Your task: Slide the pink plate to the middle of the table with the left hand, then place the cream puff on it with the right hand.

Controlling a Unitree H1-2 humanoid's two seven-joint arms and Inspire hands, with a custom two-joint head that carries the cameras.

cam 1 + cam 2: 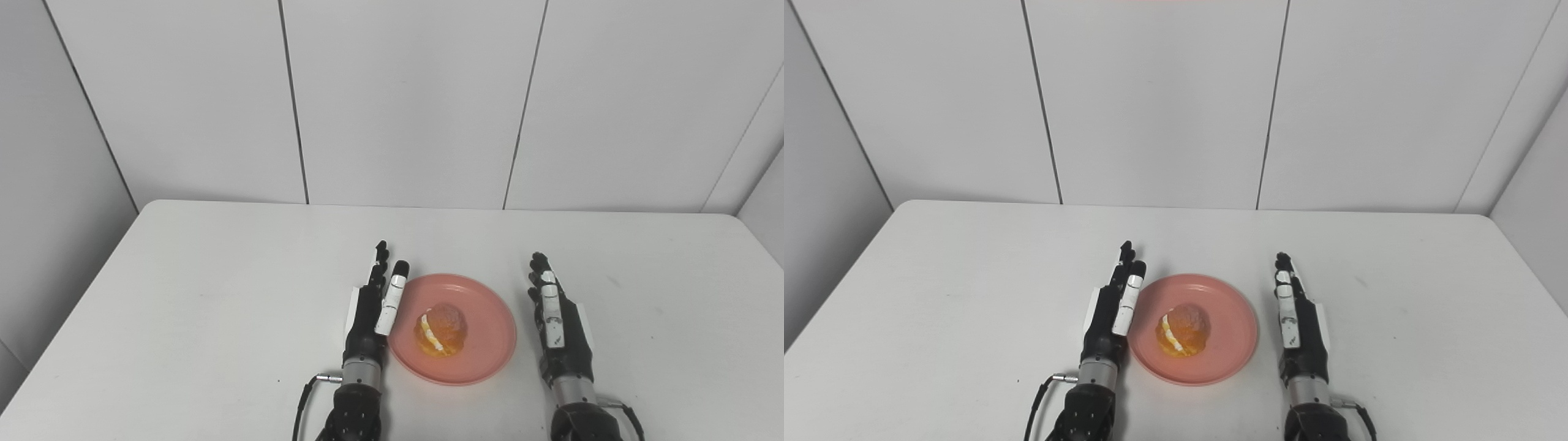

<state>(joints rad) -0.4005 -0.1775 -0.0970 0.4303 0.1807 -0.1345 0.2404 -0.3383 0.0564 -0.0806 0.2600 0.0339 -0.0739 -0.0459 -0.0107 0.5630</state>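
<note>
The pink plate (454, 331) lay flat on the white tabletop (202, 294), toward the near edge and roughly midway between the tabletop's left and right sides. The cream puff (441, 331) sat on the plate, close to its centre, a golden-brown shell with a band of white cream showing on its left side. The left hand (373, 309) stood just beside the plate's left rim, palm turned toward the plate, its fingers straight and pointing away from the robot; it held nothing, and its thumb, marked with white, lay along the plate's edge, though whether it touched the rim could not be told. The right hand (558, 321) stood on the other side, near the plate's right rim but apart from it, with a strip of bare tabletop between them. It too was empty, its fingers stretched straight and pointing toward the far wall. Both arms came in from the bottom edge, the left with a thin black cable (303, 398) looping from its wrist. Behind the tabletop rose a wall of plain white panels (404, 98) divided by dark seams.
</note>
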